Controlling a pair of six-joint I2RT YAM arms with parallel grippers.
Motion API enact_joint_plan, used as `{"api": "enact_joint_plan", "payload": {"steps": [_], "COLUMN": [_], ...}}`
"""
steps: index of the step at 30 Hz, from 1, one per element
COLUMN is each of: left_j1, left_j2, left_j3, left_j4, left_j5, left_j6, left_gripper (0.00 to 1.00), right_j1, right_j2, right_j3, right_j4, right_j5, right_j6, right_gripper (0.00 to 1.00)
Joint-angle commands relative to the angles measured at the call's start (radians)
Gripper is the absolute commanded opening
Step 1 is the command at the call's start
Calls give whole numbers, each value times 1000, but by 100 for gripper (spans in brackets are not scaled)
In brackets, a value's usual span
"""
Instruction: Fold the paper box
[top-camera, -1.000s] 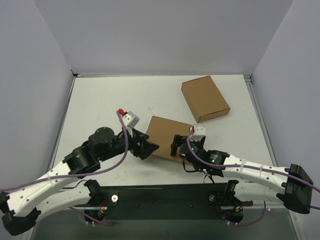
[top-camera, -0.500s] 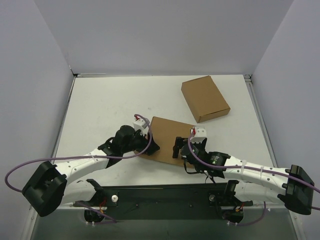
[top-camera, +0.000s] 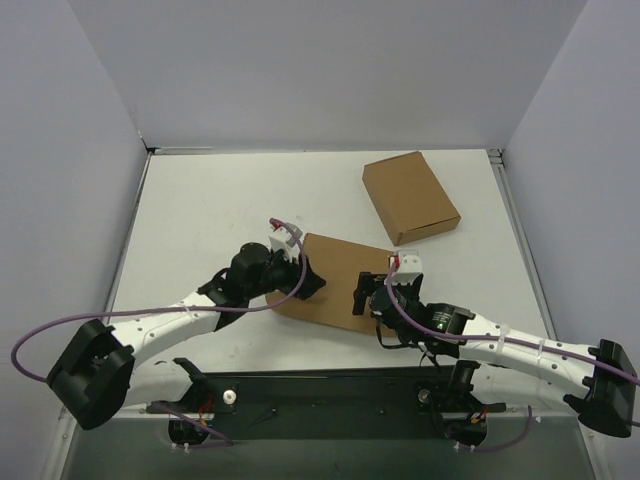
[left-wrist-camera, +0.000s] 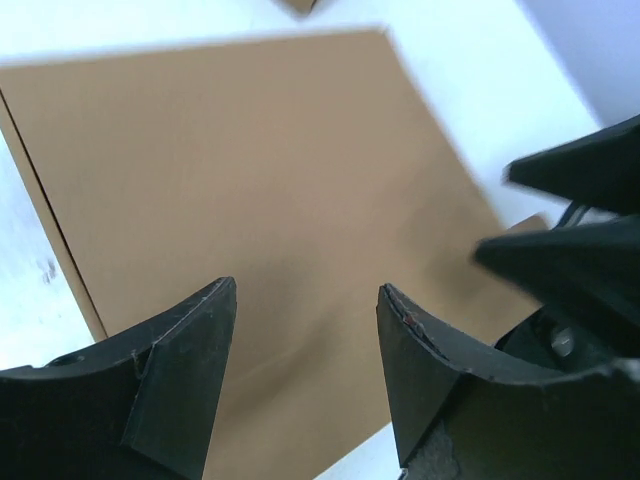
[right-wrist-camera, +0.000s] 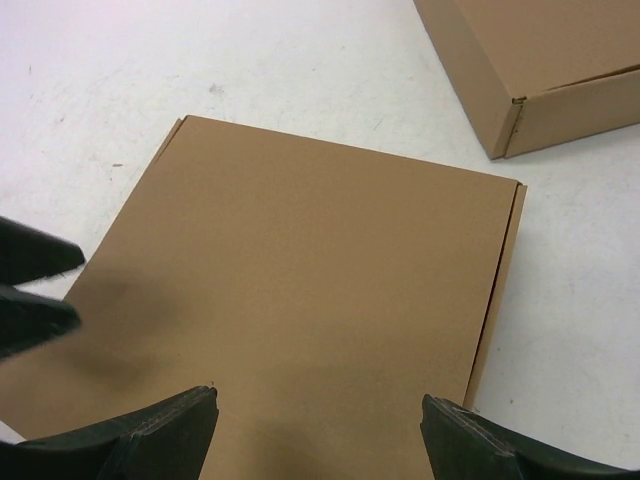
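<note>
Over the flat paper box (top-camera: 335, 272), left gripper (left-wrist-camera: 305, 290) at 9 o'clock, right gripper (right-wrist-camera: 318, 398) at 4 o'clock; both jaws released.

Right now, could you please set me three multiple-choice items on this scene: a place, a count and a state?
1. Where does the closed carton lie from the flat paper box? A. Farther back, to the right. B. On top of it. C. Nearer, to the left.
2. How many brown cardboard things are on the table? A. One. B. Two. C. Four.
3. How do the jaws of the left gripper stand? A. Shut on the carton. B. Shut, empty. C. Open above the paper box.
1 A: it sits apart toward the far right. 2 B: only those two show. 3 C: the jaws stand apart over the box.
</note>
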Motion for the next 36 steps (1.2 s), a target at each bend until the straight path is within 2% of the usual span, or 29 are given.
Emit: {"api": "enact_joint_plan", "payload": {"steps": [1, 7, 14, 17, 21, 25, 27, 30, 35, 36], "left_j1": [2, -1, 2, 4, 8, 8, 8, 8, 10, 10], "left_j2": [90, 121, -23, -82, -77, -19, -10, -19, -69, -94], "left_j3": [-114, -136, 19, 53, 50, 18, 4, 4, 42, 53], "left_j4": [113, 135, -75, -130, -150, -125, -114, -121, -221, -285], "left_j5": [25, 30, -12, -45, -65, -73, -72, -70, -82, -82], "left_j6": [-39, -36, 18, 42, 61, 52, 42, 42, 77, 87], "left_gripper": [68, 68, 68, 71, 72, 72, 72, 72, 72, 73], "right_j1": [-2, -10, -27, -27, -48, -79, -114, -171, -214, -213], "right_j2": [15, 13, -46, -46, -49, -46, -35, -8, -10, -26], "right_j3": [-58, -130, -12, 37, 2, -76, -133, -181, -191, -188], "right_j4": [-49, -52, -110, -163, -150, -18, 46, 132, 63, 53], "right_j5": [-9, -32, -21, 9, -17, -95, -196, -276, -291, -308], "right_j6": [78, 126, -4, -70, -63, -64, -77, -81, -41, -52], "right_gripper": [84, 84, 84, 84, 71, 61, 56, 52, 51, 52]}}
